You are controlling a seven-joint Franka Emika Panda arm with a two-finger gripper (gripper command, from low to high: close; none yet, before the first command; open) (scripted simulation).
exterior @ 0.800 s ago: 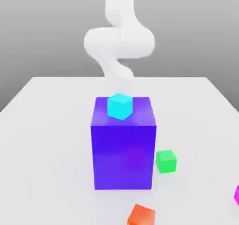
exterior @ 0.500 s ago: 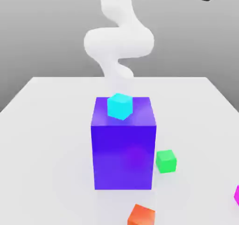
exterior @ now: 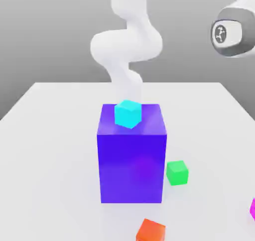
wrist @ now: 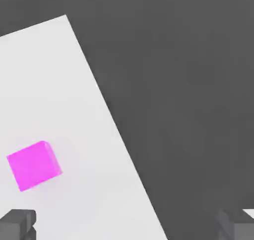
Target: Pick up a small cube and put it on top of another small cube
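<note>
While the magenta cube (wrist: pixel 33 165) lies on the white table (exterior: pixel 55 135) near its edge, at the exterior view's far right (exterior: pixel 253 208), the gripper (wrist: pixel 126 224) hangs above it, fingers (wrist: pixel 18 223) spread wide and holding nothing; the green cube (exterior: pixel 177 172) sits just beside the big blue-purple block (exterior: pixel 132 160), which carries a cyan cube (exterior: pixel 127 113); an orange-red cube (exterior: pixel 151 230) lies nearer the camera.
</note>
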